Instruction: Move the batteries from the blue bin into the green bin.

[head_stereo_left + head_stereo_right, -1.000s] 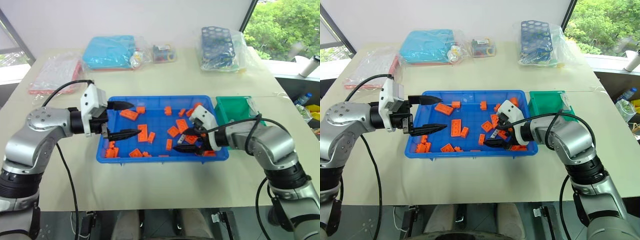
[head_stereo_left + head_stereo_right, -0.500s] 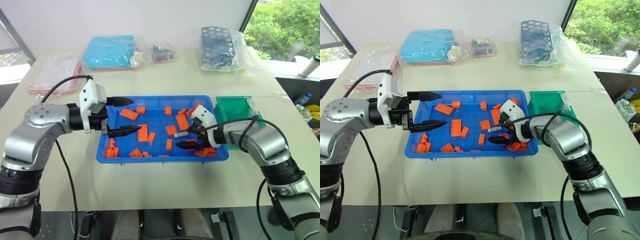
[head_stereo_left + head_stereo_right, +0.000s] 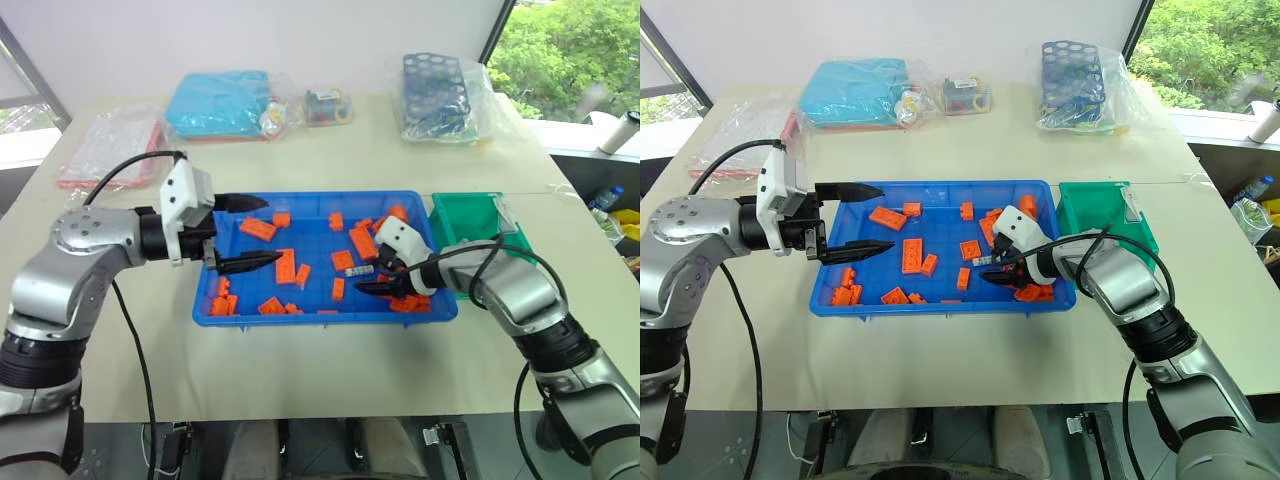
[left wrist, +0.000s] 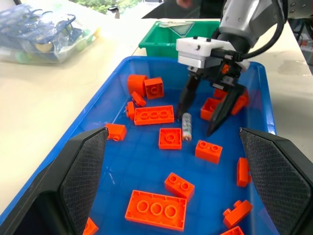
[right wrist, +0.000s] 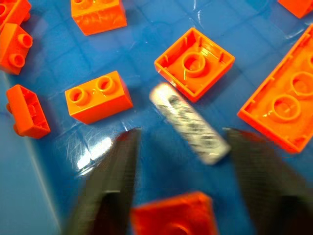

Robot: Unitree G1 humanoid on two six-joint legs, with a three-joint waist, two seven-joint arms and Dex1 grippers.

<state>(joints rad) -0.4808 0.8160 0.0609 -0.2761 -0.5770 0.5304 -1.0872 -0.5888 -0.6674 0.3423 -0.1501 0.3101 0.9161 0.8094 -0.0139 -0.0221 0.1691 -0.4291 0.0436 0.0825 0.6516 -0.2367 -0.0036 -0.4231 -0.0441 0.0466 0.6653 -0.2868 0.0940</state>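
Note:
The blue bin point(image 3: 320, 196) sits mid-table with several orange bricks point(image 3: 285, 265) scattered in it. One silver-grey battery point(image 3: 360, 270) lies flat on its floor near the right end, beside a square brick point(image 5: 194, 62). My right gripper point(image 3: 368, 277) points down into the bin, open, with one finger on each side of the battery point(image 5: 189, 122) and small gaps to it. Over the bin's left end my left gripper point(image 3: 270, 232) hovers open and empty. The green bin point(image 3: 470, 218) stands against the blue bin's right side.
Along the table's far side lie a pink packet point(image 3: 110, 145), a light-blue packet point(image 3: 220, 103), a small bag of bits point(image 3: 327, 105) and a dark-blue holed rack in plastic point(image 3: 435, 85). A white cylinder point(image 3: 625, 130) stands off to the far right.
My right gripper's fingers have drawn closer together from wide open and dipped a little, now straddling the battery. The left arm has stayed still.

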